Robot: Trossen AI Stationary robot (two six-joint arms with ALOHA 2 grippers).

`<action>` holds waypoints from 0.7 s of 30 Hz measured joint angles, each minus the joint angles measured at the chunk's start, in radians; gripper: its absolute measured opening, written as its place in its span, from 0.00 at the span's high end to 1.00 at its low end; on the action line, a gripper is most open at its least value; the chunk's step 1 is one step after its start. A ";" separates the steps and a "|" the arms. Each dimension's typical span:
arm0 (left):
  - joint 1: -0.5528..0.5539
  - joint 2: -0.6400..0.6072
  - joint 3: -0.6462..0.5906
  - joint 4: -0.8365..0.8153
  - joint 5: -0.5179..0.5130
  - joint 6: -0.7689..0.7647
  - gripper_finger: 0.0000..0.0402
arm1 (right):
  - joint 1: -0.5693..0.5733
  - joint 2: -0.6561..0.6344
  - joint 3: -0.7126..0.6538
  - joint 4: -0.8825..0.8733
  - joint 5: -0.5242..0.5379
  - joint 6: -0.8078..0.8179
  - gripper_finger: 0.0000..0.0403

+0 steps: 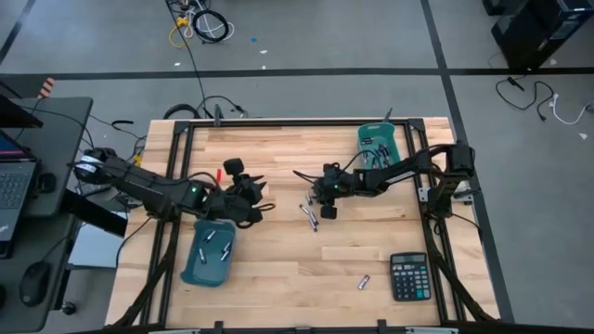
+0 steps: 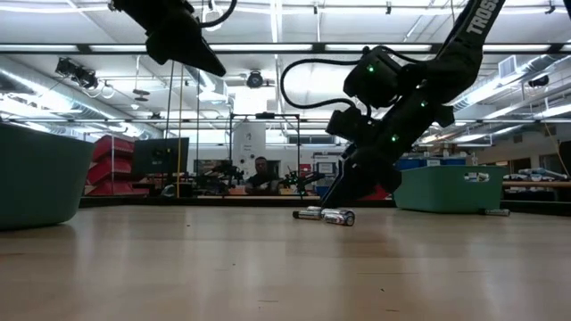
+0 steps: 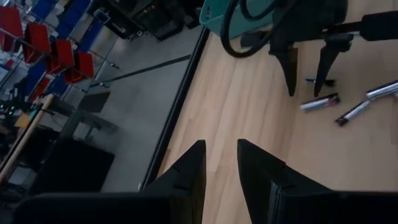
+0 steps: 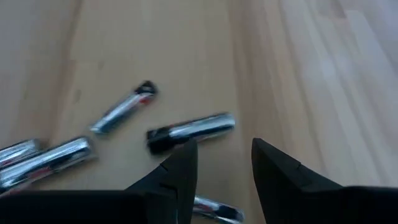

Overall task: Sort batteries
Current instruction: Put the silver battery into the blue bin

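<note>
Batteries (image 4: 191, 130) partly behind right fingers (image 4: 180, 168) — another cut off at edge

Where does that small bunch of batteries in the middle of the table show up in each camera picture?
High view: the loose batteries lie mid-table, just below the right gripper.
Low view: batteries on the wood at the foot of the right gripper.
Left wrist view: batteries at the far right, under the other arm's fingers.
Right wrist view: batteries just ahead of the open fingers.
Shared landmark: the right gripper.

Dark jointed arms (image 1: 148, 190), black looping cables, green lights, seemingly white lettering.
</note>
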 joint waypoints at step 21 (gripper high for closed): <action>0.105 -0.001 -0.241 0.384 0.140 0.072 0.77 | -0.013 -0.005 0.193 -0.361 -0.006 0.510 0.67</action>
